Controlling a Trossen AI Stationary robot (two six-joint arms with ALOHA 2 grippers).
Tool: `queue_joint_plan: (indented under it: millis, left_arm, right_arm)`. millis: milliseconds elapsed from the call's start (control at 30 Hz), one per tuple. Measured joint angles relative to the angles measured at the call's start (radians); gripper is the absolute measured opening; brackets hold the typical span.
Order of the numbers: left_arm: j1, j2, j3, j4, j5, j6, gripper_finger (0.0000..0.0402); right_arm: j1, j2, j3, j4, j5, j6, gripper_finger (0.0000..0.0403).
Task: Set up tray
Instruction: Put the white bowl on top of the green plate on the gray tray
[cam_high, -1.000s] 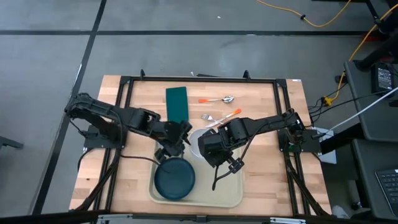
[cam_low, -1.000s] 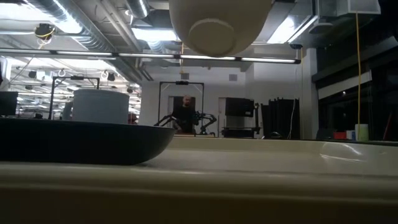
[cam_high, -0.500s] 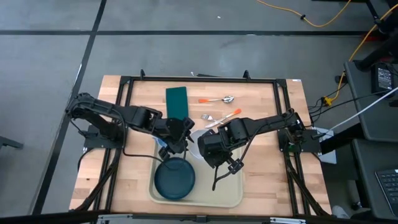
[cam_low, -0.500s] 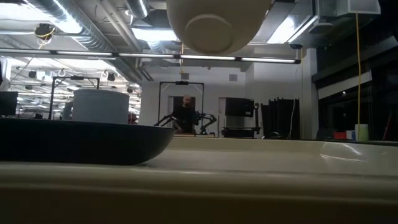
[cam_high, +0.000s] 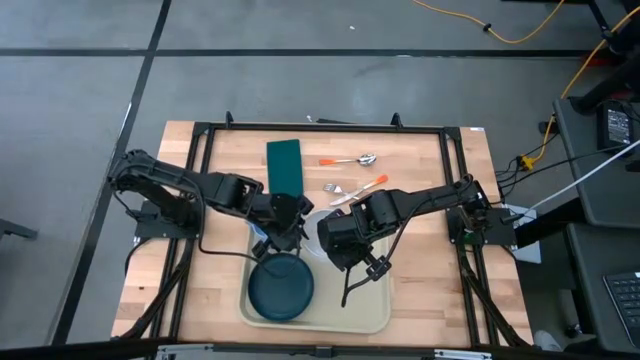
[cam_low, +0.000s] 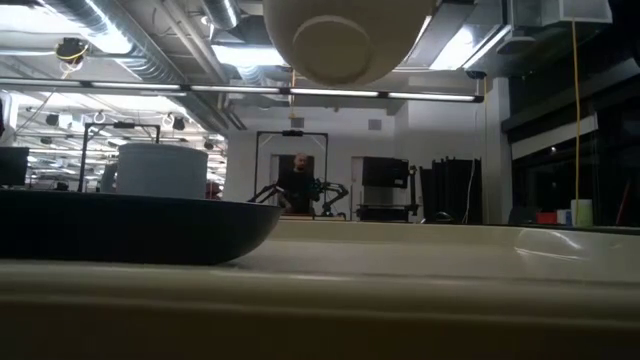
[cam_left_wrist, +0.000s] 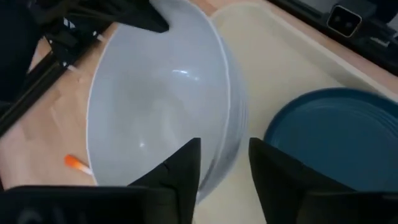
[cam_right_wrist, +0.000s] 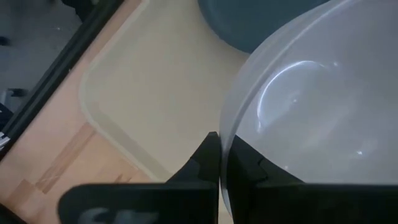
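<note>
Little has shifted: bowl (cam_high: 313, 228) hangs above tray (cam_high: 368, 305), right gripper (cam_right_wrist: 221, 163) pinching its rim, left gripper (cam_left_wrist: 221, 163) straddling it unclenched; lower level, beside plate (cam_high: 281, 287).

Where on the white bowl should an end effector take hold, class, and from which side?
Grip the thin rim of the white bowl, one finger inside and one outside. Its wall curves too wide to span. The right end effector holds it this way, lifted above the tray.
</note>
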Motion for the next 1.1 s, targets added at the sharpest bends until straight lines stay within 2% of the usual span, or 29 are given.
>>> queue_joint_plan:
  millis: [133, 267, 333, 700, 1000, 1100]
  left_arm:
    - [-0.006, 0.012, 0.000, -0.006, -0.002, 0.024, 0.0088]
    - [-0.012, 0.017, 0.000, -0.011, 0.016, 0.049, 0.0027]
    - [-0.015, 0.017, -0.001, -0.013, 0.020, 0.050, 0.0012]
    - [-0.013, 0.017, -0.001, -0.014, -0.031, 0.017, 0.0004]
    - [-0.010, 0.015, 0.001, -0.047, -0.039, -0.024, 0.0002]
    - [0.000, 0.015, 0.000, -0.091, -0.046, -0.048, 0.0002]
  right_arm:
    - [0.000, 0.000, 0.000, 0.007, 0.000, -0.001, 0.0010]
    - [0.000, 0.000, 0.000, 0.005, 0.003, -0.005, 0.0013]
    - [0.000, -0.002, 0.000, 0.010, 0.007, -0.004, 0.0023]
    - [-0.002, -0.003, 0.004, 0.019, 0.032, 0.080, 0.0080]
    - [0.000, -0.001, 0.121, 0.010, 0.064, 0.130, 0.0147]
    - [0.002, -0.030, 0.114, 0.023, 0.064, 0.171, 0.0171]
